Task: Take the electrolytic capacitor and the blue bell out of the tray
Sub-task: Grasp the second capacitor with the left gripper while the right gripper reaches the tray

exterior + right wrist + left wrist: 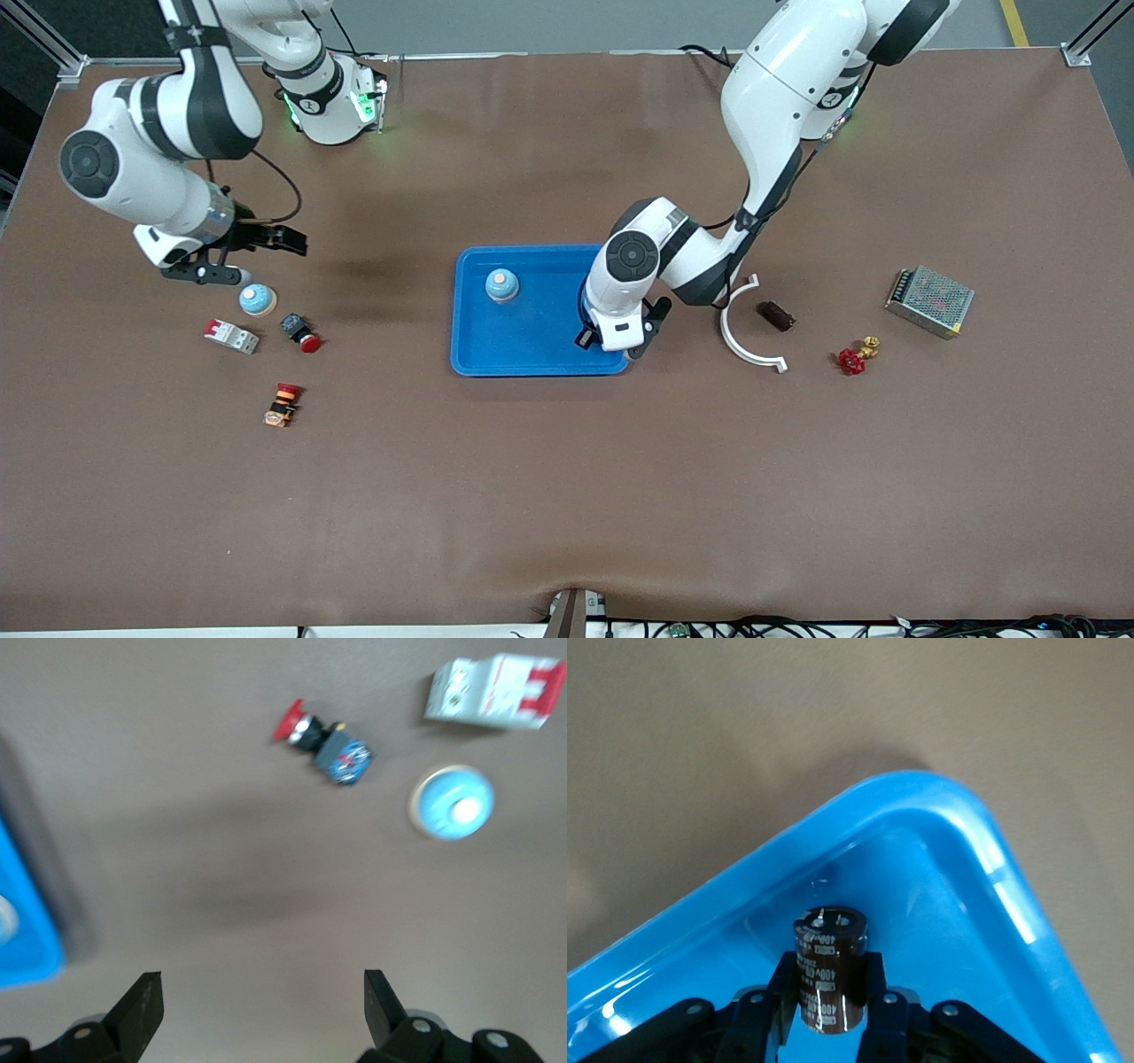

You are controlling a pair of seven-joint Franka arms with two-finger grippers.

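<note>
My left gripper (620,341) is over the blue tray's (532,354) corner nearest the left arm's end. In the left wrist view it (828,973) is shut on a dark brown capacitor (828,943), held upright just above the tray floor (939,904). One blue bell (501,285) stands in the tray. A second blue bell (257,300) sits on the table toward the right arm's end. My right gripper (285,239) is open and empty above the table beside that bell, which also shows in the right wrist view (452,803). A second capacitor (777,315) lies on the table.
A white breaker (232,336), a red push button (301,332) and an emergency stop button (283,404) lie near the second bell. A white curved bracket (749,341), a red valve (855,357) and a metal power supply (930,301) lie toward the left arm's end.
</note>
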